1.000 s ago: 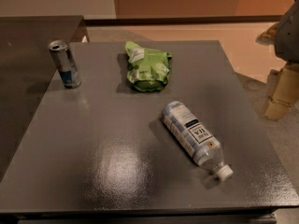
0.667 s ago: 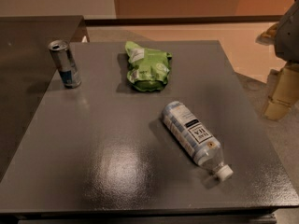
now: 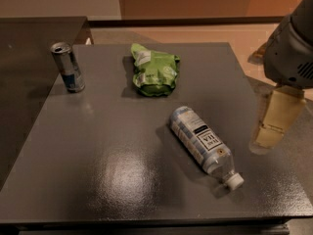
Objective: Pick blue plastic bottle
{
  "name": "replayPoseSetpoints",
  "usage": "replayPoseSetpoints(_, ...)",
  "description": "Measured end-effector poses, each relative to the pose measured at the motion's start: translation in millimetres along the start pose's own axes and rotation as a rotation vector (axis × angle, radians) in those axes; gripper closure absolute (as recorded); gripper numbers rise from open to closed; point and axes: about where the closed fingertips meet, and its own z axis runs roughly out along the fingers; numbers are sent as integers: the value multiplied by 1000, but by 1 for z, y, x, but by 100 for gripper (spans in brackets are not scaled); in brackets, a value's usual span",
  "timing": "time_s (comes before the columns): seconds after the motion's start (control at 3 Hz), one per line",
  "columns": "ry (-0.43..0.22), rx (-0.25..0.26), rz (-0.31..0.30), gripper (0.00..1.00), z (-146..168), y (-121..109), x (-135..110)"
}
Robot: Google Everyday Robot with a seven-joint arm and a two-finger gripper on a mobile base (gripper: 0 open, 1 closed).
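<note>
Camera view: the desk (image 3: 98, 151) is seen from above, with three things on it and the pincer (image 3: 275, 121) at its right edge.
Change: the pincer is now lower and further toward 9 o'clock than a second ago, so nearer the bottle. Nothing on the desk is shifted.
Pincer: it is held at 3 o'clock of the bottle, by the desk's right edge and apart from everything. It is open.
Blue plastic bottle (image 3: 201, 142): it is laid on its side right of the desk's centre, untouched, with the base toward 11 o'clock and the white cap (image 3: 234, 180) toward 5 o'clock.
Meaning for the task: an approach is judged to be under way. No grasp is made yet, and more travel toward 9 o'clock is judged to be needed.
Bottle label: pale blue and white stripes are seen, with a white square (image 3: 209, 141) of black letters that cannot be read with certainty.
Can (image 3: 68, 67): it is stood upright at 10 o'clock, silver and blue, and no writing is made out.
Green bag (image 3: 154, 68): it is crumpled at 12 o'clock, and its white patch is not legible.
</note>
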Motion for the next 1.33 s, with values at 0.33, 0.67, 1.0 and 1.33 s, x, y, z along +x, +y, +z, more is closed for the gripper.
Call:
replayPoseSetpoints(0.33, -2, -10, 53, 0, 15, 29, -20)
replayPoseSetpoints(0.67, 4, 60, 158, 0, 28, 41, -33)
replayPoseSetpoints(1.0, 7, 132, 256, 0, 39, 40, -41)
replayPoseSetpoints(1.33, 42, 147, 324, 0, 57, 35, -42)
